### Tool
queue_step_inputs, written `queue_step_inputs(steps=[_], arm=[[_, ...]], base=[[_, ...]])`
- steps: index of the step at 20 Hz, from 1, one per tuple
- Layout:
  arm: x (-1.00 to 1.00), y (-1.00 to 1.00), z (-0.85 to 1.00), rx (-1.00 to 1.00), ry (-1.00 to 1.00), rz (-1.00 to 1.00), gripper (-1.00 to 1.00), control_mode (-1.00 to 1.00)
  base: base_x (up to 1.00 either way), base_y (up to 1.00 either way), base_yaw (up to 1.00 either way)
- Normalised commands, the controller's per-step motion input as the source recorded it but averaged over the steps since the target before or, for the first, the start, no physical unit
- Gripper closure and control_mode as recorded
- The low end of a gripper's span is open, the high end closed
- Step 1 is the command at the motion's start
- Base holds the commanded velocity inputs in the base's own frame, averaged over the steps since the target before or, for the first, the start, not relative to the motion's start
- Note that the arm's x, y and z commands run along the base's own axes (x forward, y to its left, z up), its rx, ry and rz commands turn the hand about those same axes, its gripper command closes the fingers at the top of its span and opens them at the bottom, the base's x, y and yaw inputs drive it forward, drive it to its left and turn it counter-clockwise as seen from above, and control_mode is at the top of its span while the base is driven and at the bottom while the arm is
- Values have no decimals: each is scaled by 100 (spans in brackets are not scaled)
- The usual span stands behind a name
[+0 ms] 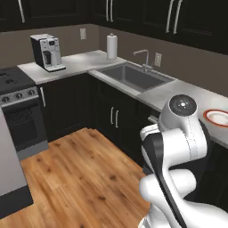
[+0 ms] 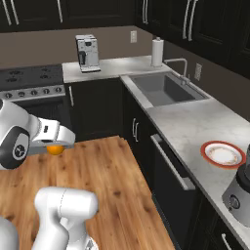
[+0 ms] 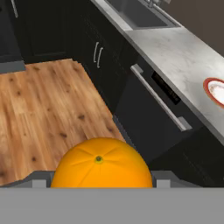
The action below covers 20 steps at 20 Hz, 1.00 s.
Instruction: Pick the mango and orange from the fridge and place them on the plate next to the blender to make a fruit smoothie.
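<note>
- Orange [image 3: 102, 163]: a uniformly bright ball with its stem dimple facing the hand camera, seated between the fingers of the gripper [image 2: 57, 148]. In the right base view it shows as an orange patch under the hand, held well above the wood floor [image 2: 107, 180].
- Plate [image 2: 223, 154]: red-rimmed, pale centre bare, on the counter [image 2: 188, 124] just beside the blender [image 2: 240, 188]; no fruit on it yet.
- Governing relation: from the hand, the plate lies ahead and to the right, past the dark cabinet fronts, well apart from the orange. A round fruit has no long axis to align.
- Gripper: jaws partly closed, clamped on the orange; nothing else is touched.
- Judgement: carry phase; the next move calls for a swing or drive toward the counter, then a lowering over the plate.
</note>
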Motion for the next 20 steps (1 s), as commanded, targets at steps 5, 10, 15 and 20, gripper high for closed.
queue_step_inputs(steps=[5, 10, 15, 20], arm=[[0, 0, 0, 0, 0, 0, 100, 100], [0, 0, 0, 0, 0, 0, 100, 100], [0, 0, 0, 0, 0, 0, 100, 100], [0, 0, 0, 0, 0, 0, 100, 100]], base=[[32, 0, -65], [40, 0, -65], [60, 10, -62], [84, 11, -49]])
